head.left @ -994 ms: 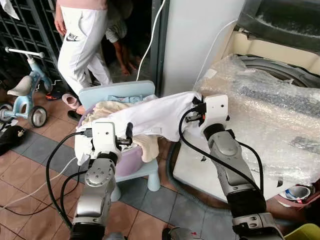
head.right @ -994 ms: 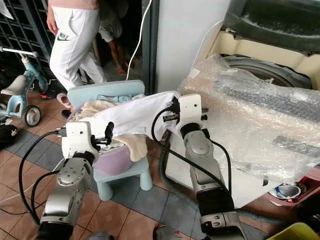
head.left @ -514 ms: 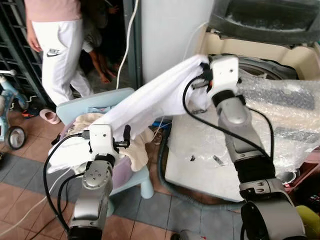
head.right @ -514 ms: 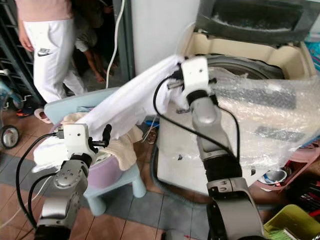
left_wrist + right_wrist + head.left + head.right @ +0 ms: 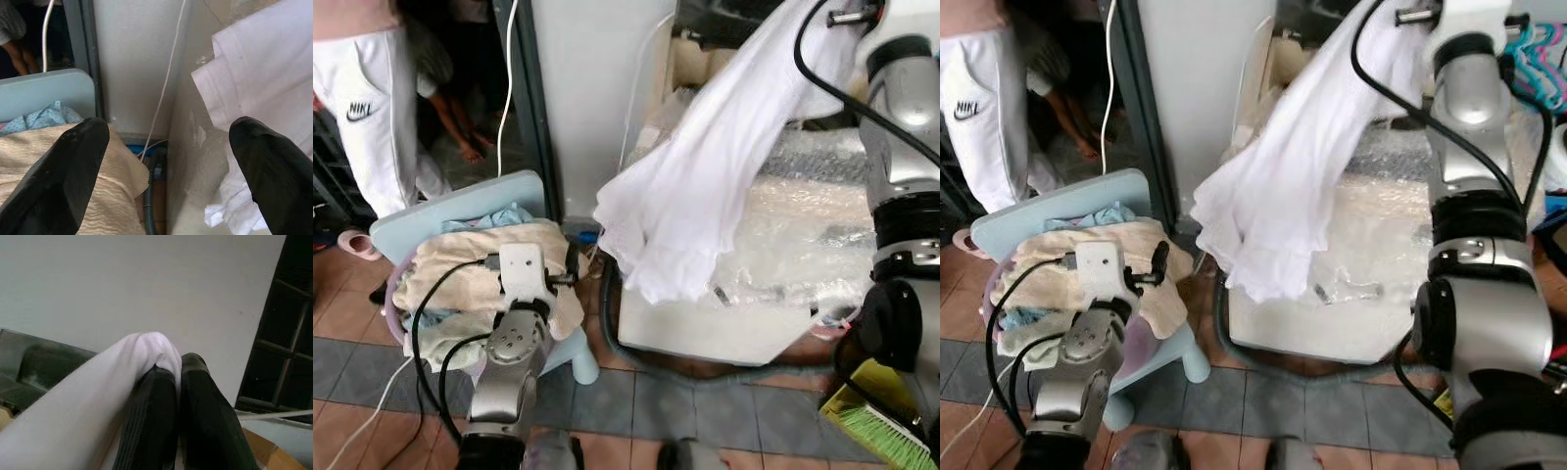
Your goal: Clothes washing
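One garment: we see a white shirt (image 5: 705, 186) hanging high over the washing machine (image 5: 744, 294), hem draped down its front.
Right gripper (image 5: 178, 369): raised, fingers pinched closed on a fold of the shirt.
Left gripper (image 5: 168, 171): low by the laundry basket (image 5: 396, 304), fingers spread wide, empty.
Risk: we judge the thin pinch may slip, dropping the shirt outside the tub.
Snag: trailing hem could catch on the bubble wrap (image 5: 822, 225).
Bystander: a person (image 5: 362, 108) stands behind the chair (image 5: 450, 201).
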Tool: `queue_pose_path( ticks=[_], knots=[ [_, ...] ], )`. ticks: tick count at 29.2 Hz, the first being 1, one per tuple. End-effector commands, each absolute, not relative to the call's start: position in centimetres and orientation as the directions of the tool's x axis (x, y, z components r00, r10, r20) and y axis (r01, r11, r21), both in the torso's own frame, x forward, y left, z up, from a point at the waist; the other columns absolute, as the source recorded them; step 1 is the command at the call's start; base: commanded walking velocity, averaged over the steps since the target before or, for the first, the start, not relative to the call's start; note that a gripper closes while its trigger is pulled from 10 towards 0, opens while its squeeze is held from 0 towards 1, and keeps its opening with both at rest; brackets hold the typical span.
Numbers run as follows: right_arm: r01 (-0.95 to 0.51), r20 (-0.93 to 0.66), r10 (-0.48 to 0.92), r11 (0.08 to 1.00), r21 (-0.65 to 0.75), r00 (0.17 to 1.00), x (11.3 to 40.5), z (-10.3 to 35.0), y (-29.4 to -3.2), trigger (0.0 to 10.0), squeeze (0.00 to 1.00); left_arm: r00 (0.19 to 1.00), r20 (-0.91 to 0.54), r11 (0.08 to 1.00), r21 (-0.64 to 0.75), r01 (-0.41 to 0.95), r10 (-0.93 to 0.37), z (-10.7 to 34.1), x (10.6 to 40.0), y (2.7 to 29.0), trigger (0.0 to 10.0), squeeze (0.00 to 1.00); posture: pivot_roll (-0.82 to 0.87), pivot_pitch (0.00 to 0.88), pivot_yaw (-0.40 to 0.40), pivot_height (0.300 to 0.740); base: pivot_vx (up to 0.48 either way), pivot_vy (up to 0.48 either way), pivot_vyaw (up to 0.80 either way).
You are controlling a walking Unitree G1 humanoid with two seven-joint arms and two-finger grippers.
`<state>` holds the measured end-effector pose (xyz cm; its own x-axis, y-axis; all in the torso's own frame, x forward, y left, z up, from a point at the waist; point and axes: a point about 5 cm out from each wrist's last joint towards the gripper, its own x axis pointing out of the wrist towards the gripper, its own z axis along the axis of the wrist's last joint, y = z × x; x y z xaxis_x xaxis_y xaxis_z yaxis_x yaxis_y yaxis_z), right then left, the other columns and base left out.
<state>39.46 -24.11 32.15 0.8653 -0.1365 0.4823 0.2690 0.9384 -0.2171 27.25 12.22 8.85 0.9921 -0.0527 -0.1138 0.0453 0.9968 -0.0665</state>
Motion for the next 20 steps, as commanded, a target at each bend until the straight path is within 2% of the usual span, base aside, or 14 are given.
queue_pose_path(
  ticks=[1, 5, 12, 15, 20],
  knots=[
    [0.265, 0.539, -0.123, 0.945, -0.193, 0.833, 39.3, 33.6, -23.8, 10.0, 0.00, 0.993, -0.107, 0.995, -0.083, 0.046, -0.055, 9.0, 27.3, 11.9, 10.0, 0.00, 0.01, 0.000, -0.025, 0.740, 0.000, 0.000, -0.80],
    [0.199, 0.516, -0.045, 0.948, -0.247, 0.855, 39.5, 31.6, -22.2, 10.0, 0.00, 0.993, -0.098, 0.994, -0.087, 0.062, -0.070, 9.0, 27.2, 11.9, 10.0, 0.00, 0.01, 0.000, -0.023, 0.740, 0.000, 0.000, -0.80],
    [0.100, 0.482, 0.041, 0.960, -0.263, 0.875, 38.9, 28.6, -20.6, 10.0, 0.00, 0.992, -0.094, 0.994, -0.082, 0.074, -0.082, 9.2, 27.4, 11.9, 10.0, 0.00, 0.01, 0.000, -0.020, 0.740, 0.000, 0.000, -0.80],
    [0.018, 0.453, 0.119, 0.958, -0.287, 0.884, 37.5, 26.4, -19.3, 10.0, 0.00, 0.993, -0.093, 0.995, -0.069, 0.067, -0.073, 9.2, 27.5, 12.1, 10.0, 0.00, -0.01, 0.000, -0.013, 0.740, 0.000, 0.000, 0.00],
    [-0.055, 0.383, 0.162, 0.960, -0.275, 0.909, 35.1, 22.9, -18.0, 10.0, 0.00, 0.995, -0.078, 0.995, -0.074, 0.060, -0.066, 9.2, 27.3, 12.4, 10.0, 0.00, -0.02, 0.000, -0.011, 0.740, 0.000, 0.000, 0.00]
  ],
)
